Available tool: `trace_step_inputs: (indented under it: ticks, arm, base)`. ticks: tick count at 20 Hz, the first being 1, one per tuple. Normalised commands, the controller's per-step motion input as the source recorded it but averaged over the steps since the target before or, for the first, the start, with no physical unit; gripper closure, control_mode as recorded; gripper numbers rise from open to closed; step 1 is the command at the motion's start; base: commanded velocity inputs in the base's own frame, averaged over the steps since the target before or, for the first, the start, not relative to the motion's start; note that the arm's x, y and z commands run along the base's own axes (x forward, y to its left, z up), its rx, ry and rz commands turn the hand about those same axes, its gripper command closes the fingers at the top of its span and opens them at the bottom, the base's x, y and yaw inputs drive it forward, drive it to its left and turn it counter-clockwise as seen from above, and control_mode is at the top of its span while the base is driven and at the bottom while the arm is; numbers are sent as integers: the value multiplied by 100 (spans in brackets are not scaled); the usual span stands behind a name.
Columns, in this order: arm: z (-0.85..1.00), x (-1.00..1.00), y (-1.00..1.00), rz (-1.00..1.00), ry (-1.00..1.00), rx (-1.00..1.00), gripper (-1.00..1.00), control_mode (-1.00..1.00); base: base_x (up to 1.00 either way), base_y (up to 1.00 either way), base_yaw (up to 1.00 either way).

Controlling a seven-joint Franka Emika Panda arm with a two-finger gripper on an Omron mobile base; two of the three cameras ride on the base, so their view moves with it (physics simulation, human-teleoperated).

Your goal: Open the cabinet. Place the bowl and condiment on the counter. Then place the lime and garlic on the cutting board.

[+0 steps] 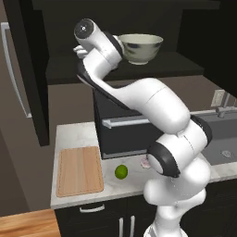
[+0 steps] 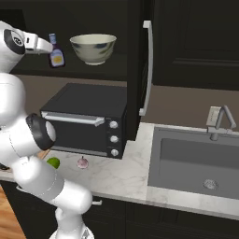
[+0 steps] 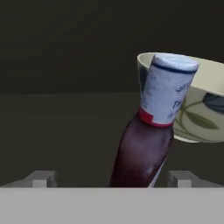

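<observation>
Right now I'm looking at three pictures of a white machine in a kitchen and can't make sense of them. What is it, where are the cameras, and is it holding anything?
It is a white robot arm on a driving base. Two cameras ride behind it, left and right. The third sits on its hand, looking along the claw.

The tall black cabinet stands open. On its shelf are a cream bowl and a small purple condiment bottle.

The claw is open. In the hand view the bottle stands between its two finger tips, so nothing is gripped yet.

Below, the marble counter carries a black oven, a lime, a garlic bulb and an empty wooden cutting board. A sink lies to the right.
</observation>
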Motion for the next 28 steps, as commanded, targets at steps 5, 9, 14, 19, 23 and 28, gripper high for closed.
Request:
trace_step_inputs:
  ticks: [5, 9, 14, 19, 23, 28]
  arm:
    - [-4, 5, -28, 0, -4, 0, -100, -100]
    - [-14, 1, -28, 0, -2, 0, -100, -100]
    - [-21, 5, -25, 0, -2, 0, -100, -100]
    - [-17, 16, -8, 0, -5, 0, -100, -100]
    - [-7, 8, 0, 0, -6, 0, -100, -100]
    - [0, -1, 0, 0, -4, 1, 100, -100]
  base:
    - [0, 0, 0]
    - [0, 0, 0]
    - [0, 0, 0]
    - [0, 0, 0]
    - [0, 0, 0]
    - [0, 0, 0]
